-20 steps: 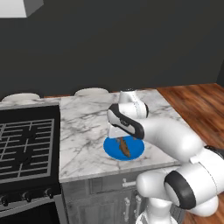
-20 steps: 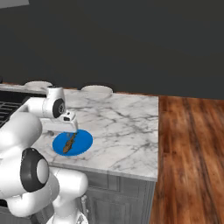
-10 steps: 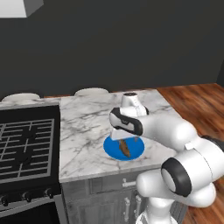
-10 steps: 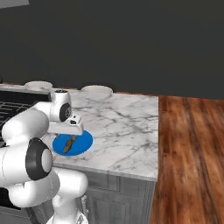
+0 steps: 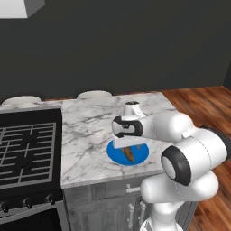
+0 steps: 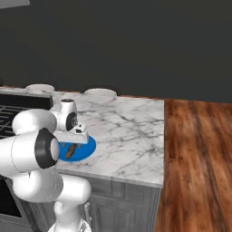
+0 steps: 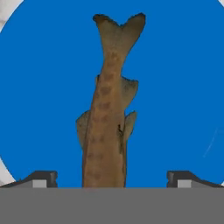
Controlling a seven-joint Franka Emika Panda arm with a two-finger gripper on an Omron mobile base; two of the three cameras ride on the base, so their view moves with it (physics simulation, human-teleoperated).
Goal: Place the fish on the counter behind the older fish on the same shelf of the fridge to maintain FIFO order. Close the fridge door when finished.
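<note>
Hand view: the fish [image 7: 107, 127] lies lengthwise on a blue plate [image 7: 175, 87], tail at the top, between the spread, empty fingers [image 7: 41, 178] of the gripper [image 7: 111, 179].

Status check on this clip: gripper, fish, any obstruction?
Gripper open, low over the brown fish, fingertips either side. Fish flat on the blue plate on the marble counter, not gripped. Nothing in the way.

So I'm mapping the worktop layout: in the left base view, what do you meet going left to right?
Stove grate → bare marble counter → blue plate with the brown fish under the open gripper → wood floor.
</note>
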